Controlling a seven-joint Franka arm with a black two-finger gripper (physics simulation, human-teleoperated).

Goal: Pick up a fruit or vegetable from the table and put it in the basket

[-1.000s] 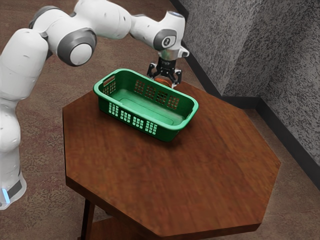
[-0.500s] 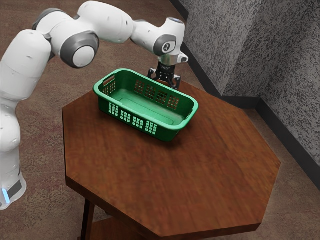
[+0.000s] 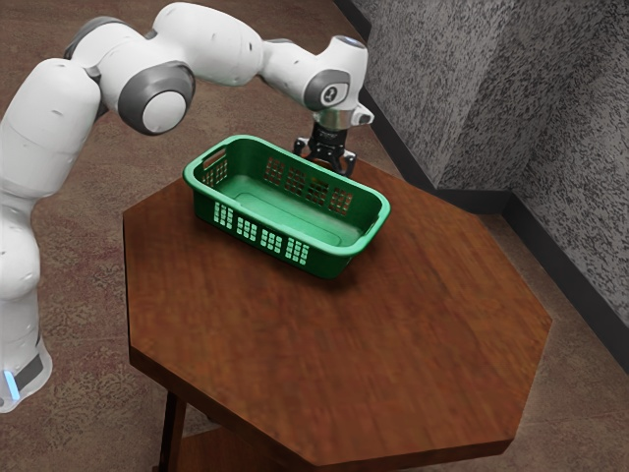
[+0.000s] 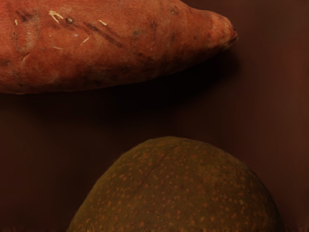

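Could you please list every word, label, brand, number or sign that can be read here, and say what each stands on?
Readable text: none.
Round mark on the white arm: too small to read.
Gripper: any lettering is too small to tell.
Basket, sweet potato: no lettering seen.

Open air above the basket [image 3: 339, 264], crowding beside it
Its wall rises close by the gripper [image 3: 324, 165]; bare worktop [image 4: 58, 130] separates sweet potato [image 4: 111, 43] from speckled round fruit [image 4: 178, 188].

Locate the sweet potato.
In the wrist view, the sweet potato lies beside, not touching, the speckled fruit, near the gripper, which the exterior view shows beyond the basket.
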